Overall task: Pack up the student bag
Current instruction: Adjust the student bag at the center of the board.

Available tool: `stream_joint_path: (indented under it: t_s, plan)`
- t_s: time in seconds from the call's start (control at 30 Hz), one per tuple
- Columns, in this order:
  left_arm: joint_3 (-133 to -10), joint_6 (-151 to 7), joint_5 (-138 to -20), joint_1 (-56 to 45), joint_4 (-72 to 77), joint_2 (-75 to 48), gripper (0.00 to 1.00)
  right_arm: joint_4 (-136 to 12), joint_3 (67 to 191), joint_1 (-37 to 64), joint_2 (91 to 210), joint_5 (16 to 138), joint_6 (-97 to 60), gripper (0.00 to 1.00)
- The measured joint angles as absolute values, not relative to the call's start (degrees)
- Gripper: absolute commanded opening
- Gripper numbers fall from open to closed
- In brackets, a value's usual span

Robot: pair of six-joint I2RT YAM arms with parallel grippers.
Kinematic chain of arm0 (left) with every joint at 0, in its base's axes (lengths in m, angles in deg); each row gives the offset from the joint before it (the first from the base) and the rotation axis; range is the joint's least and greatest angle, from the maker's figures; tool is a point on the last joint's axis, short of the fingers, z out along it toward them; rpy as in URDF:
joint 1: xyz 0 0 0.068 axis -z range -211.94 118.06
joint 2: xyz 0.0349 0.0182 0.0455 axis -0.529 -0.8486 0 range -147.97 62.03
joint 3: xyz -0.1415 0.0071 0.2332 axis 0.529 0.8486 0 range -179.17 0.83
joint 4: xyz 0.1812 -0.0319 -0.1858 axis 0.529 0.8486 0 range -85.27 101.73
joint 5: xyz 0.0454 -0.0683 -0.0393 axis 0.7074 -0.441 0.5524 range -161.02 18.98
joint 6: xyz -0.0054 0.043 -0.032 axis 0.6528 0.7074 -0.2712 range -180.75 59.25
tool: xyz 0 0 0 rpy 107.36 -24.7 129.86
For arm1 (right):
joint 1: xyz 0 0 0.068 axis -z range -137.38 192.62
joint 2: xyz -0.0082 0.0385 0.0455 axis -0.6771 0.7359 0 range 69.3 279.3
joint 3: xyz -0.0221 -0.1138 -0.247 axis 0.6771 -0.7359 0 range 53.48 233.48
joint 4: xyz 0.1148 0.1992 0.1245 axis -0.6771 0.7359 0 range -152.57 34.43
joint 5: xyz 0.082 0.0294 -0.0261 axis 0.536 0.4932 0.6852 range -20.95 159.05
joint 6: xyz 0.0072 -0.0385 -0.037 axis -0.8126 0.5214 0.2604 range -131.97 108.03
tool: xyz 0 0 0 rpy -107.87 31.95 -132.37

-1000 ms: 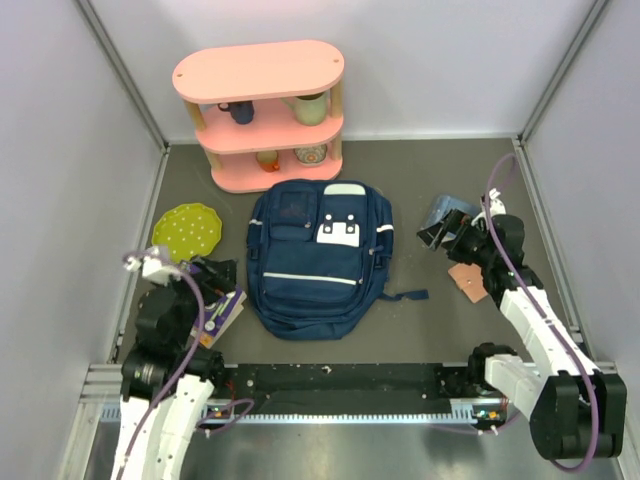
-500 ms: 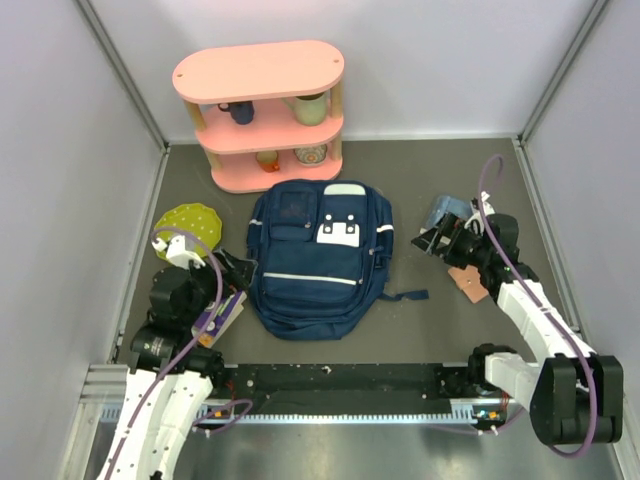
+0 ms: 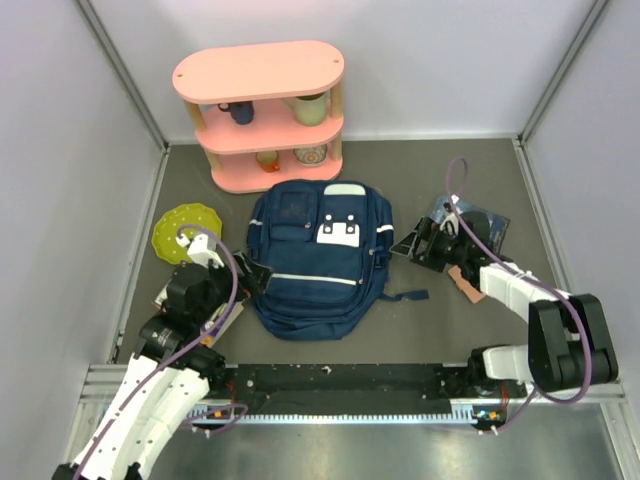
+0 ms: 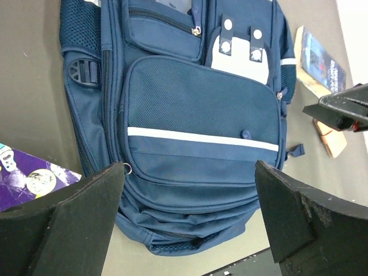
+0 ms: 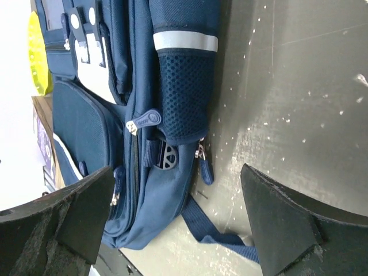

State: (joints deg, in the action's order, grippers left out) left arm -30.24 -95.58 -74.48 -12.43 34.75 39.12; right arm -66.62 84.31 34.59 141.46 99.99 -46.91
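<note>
Both arms have swung inward since a second ago, closing on the student bag [image 3: 318, 262]; it lies flat at the table's centre, front up, top toward 12 o'clock, probably so its zips can be reached. Navy fabric, white stripe, white buckled patch, mesh side pockets; zips look closed. Left gripper [image 3: 252, 274] at its 9 o'clock edge, right gripper [image 3: 412, 243] at 3 o'clock; both spread wide and empty, seemingly flanking it. Purple book [image 4: 29, 178] waits at 8 o'clock, blue book [image 3: 482, 224] beyond 3.
</note>
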Motion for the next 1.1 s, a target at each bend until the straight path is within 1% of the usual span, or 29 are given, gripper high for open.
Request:
stream_joint_path:
  t_s: [0.1,0.2,0.43,0.5,0.67,0.73,0.8,0.87,1.03,1.1]
  plan:
    - [-30.2,-95.8,-71.4,-8.1,34.6,36.7,0.99,-71.3,84.4,34.0,146.1,100.1,-49.2,0.89]
    - [-30.1,-95.8,-69.7,-6.1,34.2,35.1,0.99,-74.4,85.7,34.0,151.6,100.0,-50.9,0.87]
    - [-29.6,-96.0,-68.6,-5.9,31.2,33.7,0.99,-82.0,94.4,33.8,165.1,102.3,-54.6,0.82]
    - [-29.6,-96.1,-68.6,-5.9,30.4,33.1,0.99,-83.6,96.1,33.8,167.9,102.9,-55.5,0.79]
    - [-29.5,-96.1,-68.9,-5.8,28.9,31.7,0.99,-84.9,98.3,33.2,172.0,103.7,-56.6,0.77]
    - [-29.4,-96.2,-69.3,-5.7,27.9,31.1,0.99,-84.4,100.0,32.4,173.4,103.7,-56.5,0.67]
    - [-29.4,-96.2,-69.8,-5.7,27.2,30.3,0.99,-83.5,102.6,31.7,175.1,103.7,-56.2,0.39]
    - [-29.4,-96.1,-70.1,-5.6,26.8,29.5,0.99,-83.1,104.4,31.3,176.2,104.2,-55.8,0.0]
    - [-29.4,-96.1,-71.6,-5.6,26.5,28.7,0.99,-83.1,104.6,31.0,175.9,104.4,-56.2,0.0]
    - [-29.4,-96.1,-71.7,-5.6,26.4,28.8,0.99,-82.6,102.3,31.0,173.1,101.8,-56.4,0.0]
